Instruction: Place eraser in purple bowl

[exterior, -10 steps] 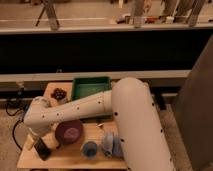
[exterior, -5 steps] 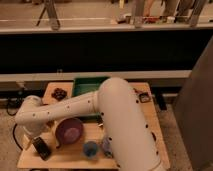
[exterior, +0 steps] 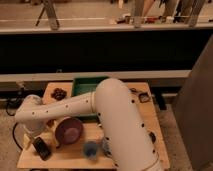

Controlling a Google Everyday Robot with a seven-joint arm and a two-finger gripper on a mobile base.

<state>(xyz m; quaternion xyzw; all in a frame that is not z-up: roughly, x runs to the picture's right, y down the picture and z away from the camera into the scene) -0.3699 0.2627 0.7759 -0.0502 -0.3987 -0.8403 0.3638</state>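
One eraser (exterior: pixel 41 148), flat and black, down in the lower left of the frame. You see it?

Yes, lying at a slant on the wooden counter (exterior: pixel 65 156), near its left front corner. Where is the tool?

Right at the eraser. The tool (exterior: pixel 38 141) hangs at the end of the white arm (exterior: pixel 115 110) and comes down on the block's upper end. It is not gripping the eraser but is merely spread over it.

And the purple bowl (exterior: pixel 68 130)?

Just beside the eraser, to its right and a little further up the frame, and upright. From here I see nothing lying in it. The eraser is outside it, on the counter.

What else is on there?

Right of the bowl, by the front edge, a small blue cup (exterior: pixel 91 149) stands close against the arm. Behind the bowl, towards the middle of the frame, sits a green tray (exterior: pixel 86 86), partly hidden by the arm. Left of the tray, at the counter's back left, there is a dark reddish cluster (exterior: pixel 59 93); I cannot make out what it is.

And the arm itself?

Thick and white. It rises from the lower right and bends across to the left above the bowl.
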